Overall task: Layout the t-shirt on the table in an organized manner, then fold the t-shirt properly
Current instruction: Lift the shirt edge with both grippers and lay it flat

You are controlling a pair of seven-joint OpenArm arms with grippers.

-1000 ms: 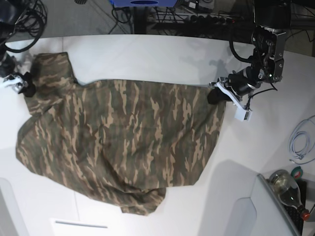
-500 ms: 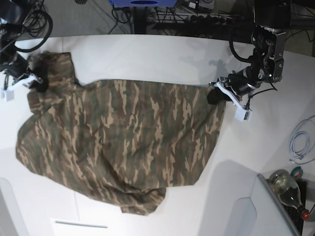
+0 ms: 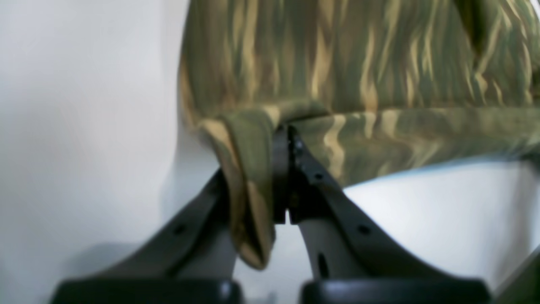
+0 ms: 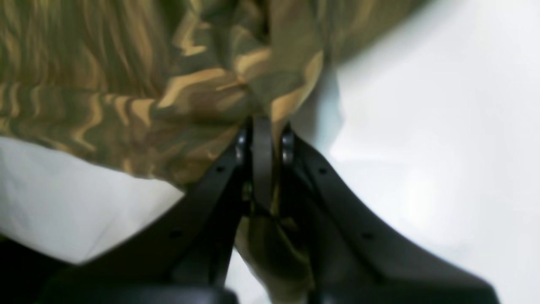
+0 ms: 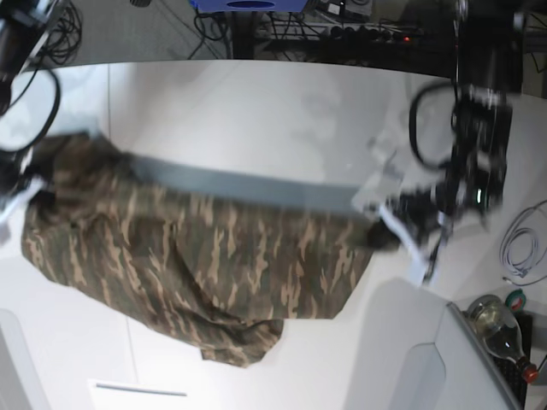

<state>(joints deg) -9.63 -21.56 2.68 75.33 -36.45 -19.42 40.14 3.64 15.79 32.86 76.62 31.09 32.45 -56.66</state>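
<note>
The camouflage t-shirt (image 5: 205,256) is stretched across the white table (image 5: 256,111), blurred by motion, with a grey shadow band along its far edge. My left gripper (image 5: 385,235) is shut on the shirt's corner at the right. The left wrist view shows the gripper (image 3: 287,139) pinching a folded edge of the t-shirt (image 3: 358,63) above the table (image 3: 84,126). My right gripper (image 5: 32,192) is shut on the shirt's left end. The right wrist view shows the gripper (image 4: 261,135) clamped on bunched cloth of the t-shirt (image 4: 126,84). The neckband and label are hidden.
A bottle (image 5: 500,329) lies at the lower right beside a grey bin wall (image 5: 466,359). A white cable (image 5: 521,248) lies at the right edge. Dark cables and equipment (image 5: 342,34) run behind the table's far edge. A white sheet (image 5: 137,391) lies at the front.
Both grippers have moved toward the table's front edge with the shirt held. The shirt's far edge has shifted forward, and the cloth now looks shorter front to back.
</note>
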